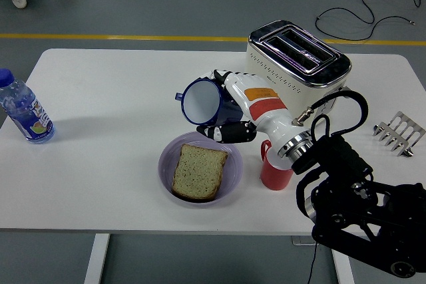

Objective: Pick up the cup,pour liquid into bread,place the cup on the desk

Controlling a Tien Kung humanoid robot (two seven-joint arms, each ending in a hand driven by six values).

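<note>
Right hand (229, 108) grips the blue cup (200, 102), tipped sideways above the bread (198, 171) on its plate (229, 177)

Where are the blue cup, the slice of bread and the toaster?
blue cup (202, 103), head view, its white inside.
slice of bread (198, 170), head view, middle of its top.
toaster (287, 71), head view, cream side wall.

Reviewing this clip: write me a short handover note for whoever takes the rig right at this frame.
Right hand: shut on the blue cup, held tipped on its side above the far edge of the purple plate.
Left hand: not in view.
Bread lies on the plate; red cup stands right of it, partly behind the arm.
Done: cup picked up and carried over. No liquid visible.
Left: finish the pour onto the bread, then set the blue cup on the table.
</note>
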